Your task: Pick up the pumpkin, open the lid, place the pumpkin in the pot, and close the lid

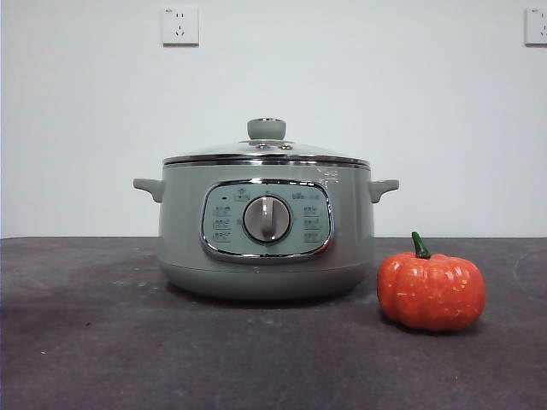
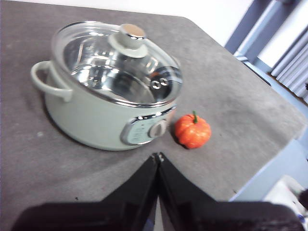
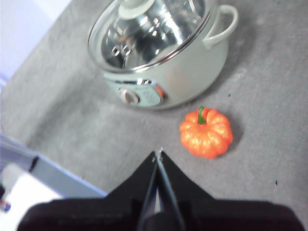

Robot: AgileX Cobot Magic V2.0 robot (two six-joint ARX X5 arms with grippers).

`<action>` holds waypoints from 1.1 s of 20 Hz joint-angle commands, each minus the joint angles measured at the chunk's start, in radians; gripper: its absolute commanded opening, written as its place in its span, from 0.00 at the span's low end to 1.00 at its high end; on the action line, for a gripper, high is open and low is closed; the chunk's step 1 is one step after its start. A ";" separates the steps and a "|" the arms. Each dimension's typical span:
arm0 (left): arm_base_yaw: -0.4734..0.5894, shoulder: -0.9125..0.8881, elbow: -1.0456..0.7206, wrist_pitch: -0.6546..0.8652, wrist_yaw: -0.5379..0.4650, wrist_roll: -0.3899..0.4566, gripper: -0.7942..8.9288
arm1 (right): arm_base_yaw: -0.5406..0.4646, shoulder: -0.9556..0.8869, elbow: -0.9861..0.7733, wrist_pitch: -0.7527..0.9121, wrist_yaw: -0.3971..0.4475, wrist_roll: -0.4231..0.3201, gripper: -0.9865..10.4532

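The pumpkin (image 1: 431, 291) is found upright on the bench (image 1: 85, 342), its curved green stem pointing up. It is placed just beside the pot (image 1: 266, 231), in front of the pot's lower wall and off to one side of the control panel (image 1: 267, 219); a narrow gap is seen between the two in the front view, so no contact is recorded. The pumpkin is untouched by either gripper.

The pot is seen standing flat on the bench, with its central dial (image 1: 267, 219) turned toward the front camera and one small handle projecting from each side. The lid (image 1: 266, 152) is seated squarely on the pot's rim, its knob (image 1: 266, 129) uppermost. Through the glass, a bright metal interior is visible in both wrist views; no contents are made out.

The left gripper (image 2: 158, 155) is held above the bench, well apart from pot and pumpkin, and its fingers are pressed together at the tips with nothing between them. The right gripper (image 3: 158, 153) is likewise held clear above the bench, nearer the pumpkin than the pot, its fingers brought together and holding nothing. Neither arm is visible in the front view.

Two wall sockets (image 1: 179, 25) are noted on the white wall behind the bench.
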State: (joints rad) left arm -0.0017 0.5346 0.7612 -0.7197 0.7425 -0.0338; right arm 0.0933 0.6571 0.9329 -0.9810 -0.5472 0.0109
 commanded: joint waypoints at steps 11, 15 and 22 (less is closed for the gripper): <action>0.001 0.025 0.078 -0.064 0.018 0.060 0.78 | 0.014 0.076 0.122 -0.127 -0.003 -0.124 0.60; 0.001 0.025 0.078 -0.064 0.019 0.059 0.77 | 0.014 0.076 0.122 -0.127 -0.003 -0.121 0.67; 0.001 0.025 0.078 -0.063 0.019 0.059 0.77 | 0.097 0.175 0.122 -0.092 0.006 -0.126 0.67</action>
State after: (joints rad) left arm -0.0017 0.5613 0.8394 -0.7864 0.7616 0.0185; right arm 0.1864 0.8249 1.0557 -1.0782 -0.5415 -0.1055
